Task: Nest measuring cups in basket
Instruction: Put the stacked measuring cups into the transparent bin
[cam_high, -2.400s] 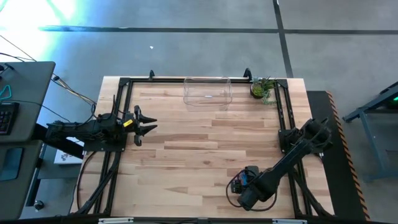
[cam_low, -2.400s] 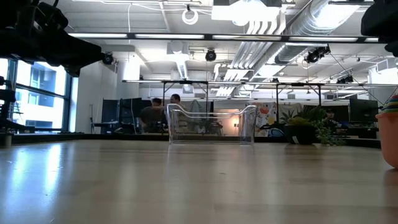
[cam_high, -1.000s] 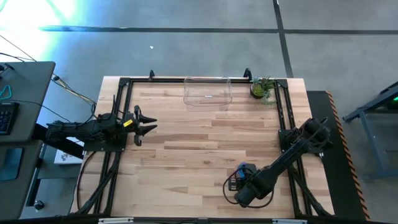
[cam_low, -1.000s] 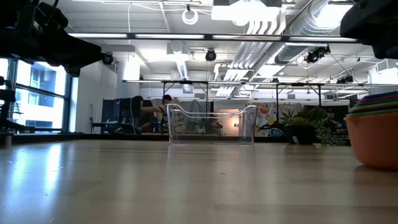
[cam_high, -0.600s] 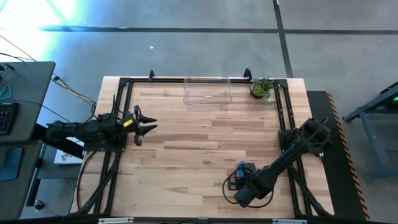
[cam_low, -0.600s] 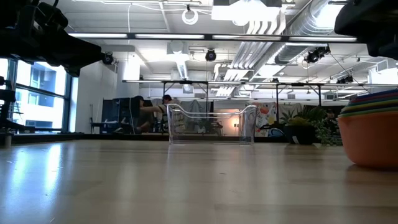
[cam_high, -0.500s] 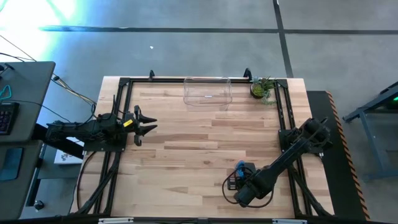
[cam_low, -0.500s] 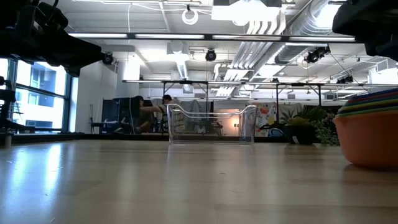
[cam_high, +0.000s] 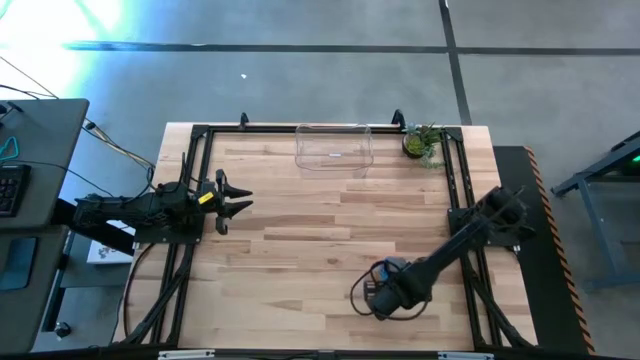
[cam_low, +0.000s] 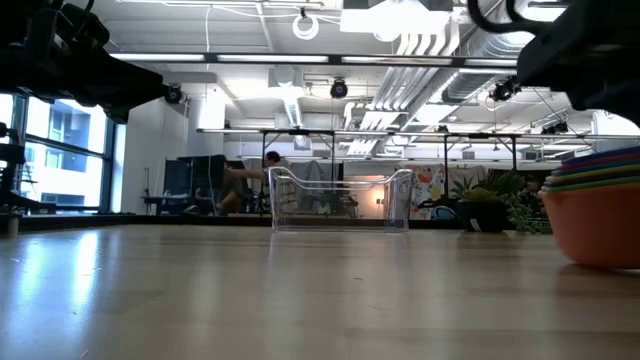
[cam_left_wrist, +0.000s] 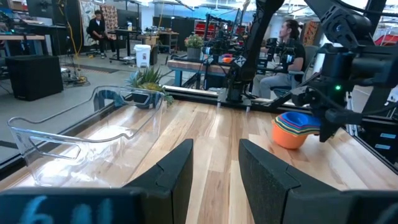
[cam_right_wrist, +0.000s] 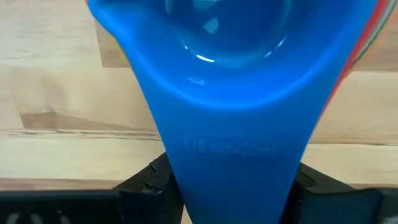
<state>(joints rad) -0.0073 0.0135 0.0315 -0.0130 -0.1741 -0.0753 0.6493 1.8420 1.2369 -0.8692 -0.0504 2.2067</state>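
Right arm: stretched low from its mount at the worktop's (cam_high: 300, 240) right edge toward the near edge, wrist angled down. Right gripper (cam_high: 372, 294) sits near the middle of the near edge, right of centre; its jaws are clenched on the blue handle of the measuring cups (cam_right_wrist: 230, 81), which runs straight back between them in the right wrist view.

Measuring cups: a nested stack, orange bowl outermost, green, yellow, purple and blue rims layered above (cam_low: 600, 215). The stack rests on the worktop at the tip of the right gripper, well apart from the basket. The left wrist view shows the same stack (cam_left_wrist: 293, 128) upright on the boards under the dark right arm.

Basket (cam_high: 334, 147): clear rectangular bin, upright at the middle of the far edge, nothing visible inside (cam_low: 340, 200).

Potted plant (cam_high: 421, 142): at the far right corner, just beside the basket.

Left arm: lies level along the left edge. Left gripper (cam_high: 232, 201) points inward over the worktop, jaws released and spread, holding nothing.
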